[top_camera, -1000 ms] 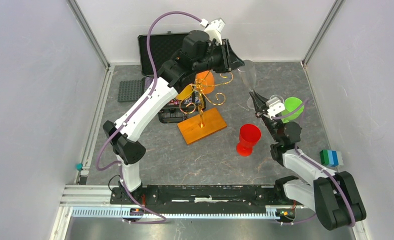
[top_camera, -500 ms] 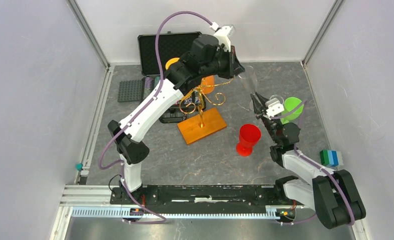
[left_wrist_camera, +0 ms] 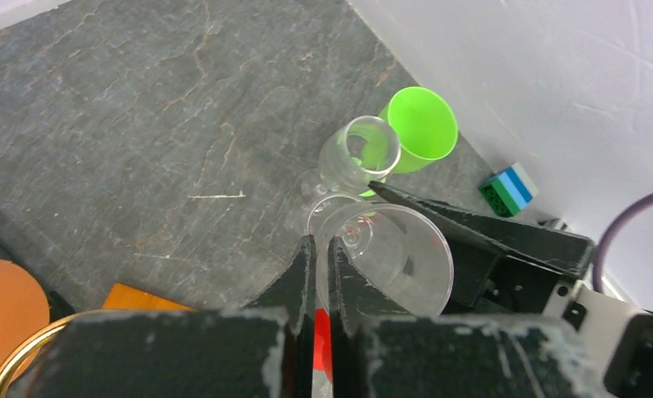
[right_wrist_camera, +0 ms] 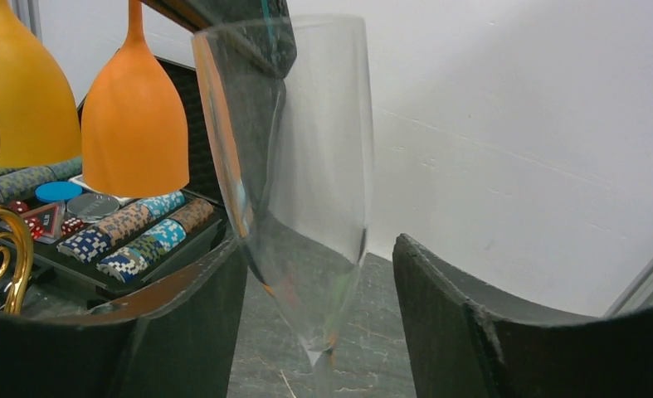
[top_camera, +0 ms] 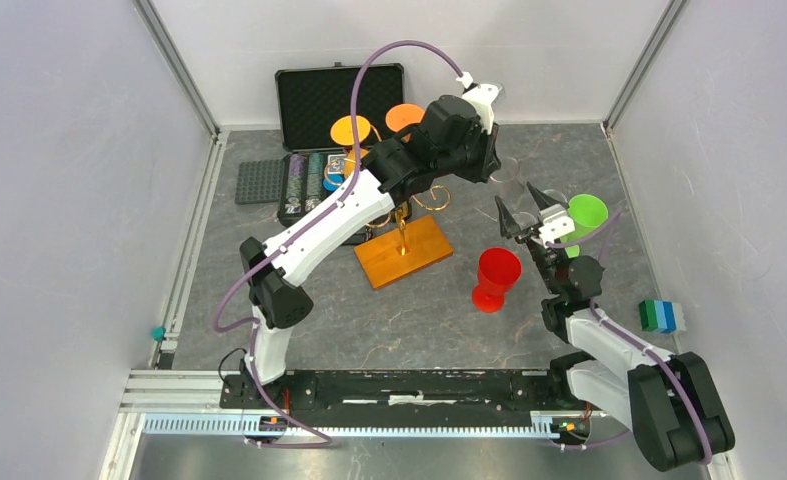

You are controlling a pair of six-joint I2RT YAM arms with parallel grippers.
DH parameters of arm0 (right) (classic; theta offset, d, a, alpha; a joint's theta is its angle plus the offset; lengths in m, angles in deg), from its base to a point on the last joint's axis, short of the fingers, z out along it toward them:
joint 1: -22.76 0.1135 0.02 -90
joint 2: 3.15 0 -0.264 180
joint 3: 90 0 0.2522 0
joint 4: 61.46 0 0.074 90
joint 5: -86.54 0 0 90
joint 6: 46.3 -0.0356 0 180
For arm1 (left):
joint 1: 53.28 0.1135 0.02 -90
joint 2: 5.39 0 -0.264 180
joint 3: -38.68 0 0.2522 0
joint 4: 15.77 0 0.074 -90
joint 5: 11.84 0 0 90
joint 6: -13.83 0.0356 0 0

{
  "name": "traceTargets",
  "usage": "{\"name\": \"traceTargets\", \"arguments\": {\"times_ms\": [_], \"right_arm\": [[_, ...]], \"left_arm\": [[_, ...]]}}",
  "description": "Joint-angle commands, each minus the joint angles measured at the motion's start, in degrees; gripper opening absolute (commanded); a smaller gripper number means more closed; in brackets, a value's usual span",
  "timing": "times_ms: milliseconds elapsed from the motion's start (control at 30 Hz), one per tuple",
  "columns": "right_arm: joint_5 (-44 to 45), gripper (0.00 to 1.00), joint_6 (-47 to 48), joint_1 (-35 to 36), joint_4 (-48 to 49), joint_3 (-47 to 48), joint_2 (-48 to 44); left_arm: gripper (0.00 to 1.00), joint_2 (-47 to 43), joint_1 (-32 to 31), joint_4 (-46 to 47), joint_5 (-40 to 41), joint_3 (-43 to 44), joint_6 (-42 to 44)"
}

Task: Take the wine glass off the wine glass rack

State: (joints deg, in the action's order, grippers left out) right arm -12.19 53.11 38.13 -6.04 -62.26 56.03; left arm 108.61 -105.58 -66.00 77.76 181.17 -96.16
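Golden wine glass rack (top_camera: 401, 205): well to the left of both grippers, upright on its wooden base (top_camera: 405, 251); hung with an orange glass (right_wrist_camera: 134, 124) and a yellow glass (right_wrist_camera: 20, 91), bowls down.
Wine glass (right_wrist_camera: 306, 166): clear, off the rack, up in the air between the two grippers; bowl up as seen from the right wrist, stem running down out of view.
Left gripper (left_wrist_camera: 321, 246): pinched together on the wine glass at or near its rim, from above; a second ago parted and short of the glass.
Right gripper (top_camera: 516, 200): spread apart, one finger on each side of the bowl, apparently clear of it; a second ago clamped low on the glass.
Change: handover just made, right to left.
Meaning for the task: removal from the rack already done; probably only carrying and setting down left, by the left arm alone.
Below the left gripper: a second clear glass (left_wrist_camera: 360, 153) standing just beside a green cup (left_wrist_camera: 422, 128).
Risk: thin pinch on smooth glass; likely to swing or slip if moved fast.
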Motion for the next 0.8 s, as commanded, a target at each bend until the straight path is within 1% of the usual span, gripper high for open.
{"name": "traceTargets", "arguments": {"times_ms": [0, 267, 367, 467, 600, 767], "right_arm": [[-0.98, 0.71, 0.94, 0.18, 3.95, -0.79, -1.67], [-5.18, 0.8, 1.49, 0.18, 1.35, -0.2, -5.02], [-6.68, 0.81, 1.49, 0.18, -1.05, 0.42, -8.38], [-6.28, 0.81, 1.65, 0.14, -4.05, 0.65, -13.18], [-0.13, 0.8, 2.7, 0.18, -11.22, 0.38, -22.06], [7.65, 0.79, 3.22, 0.2, -15.65, -1.23, -32.78]], "left_arm": [[0.02, 0.09, -0.79, 0.61, 5.88, 1.97, 4.37], [0.02, 1.33, -1.88, -1.17, 10.29, 3.38, 7.04], [0.02, 2.38, -2.22, -1.5, 10.87, 3.9, 8.0], [0.02, 3.47, -2.71, -1.5, 10.92, 3.89, 9.01], [0.02, 4.96, -3.28, -1.5, 10.89, 3.98, 10.76], [0.02, 7.33, -4.75, -1.47, 11.06, 4.9, 14.31]]}}
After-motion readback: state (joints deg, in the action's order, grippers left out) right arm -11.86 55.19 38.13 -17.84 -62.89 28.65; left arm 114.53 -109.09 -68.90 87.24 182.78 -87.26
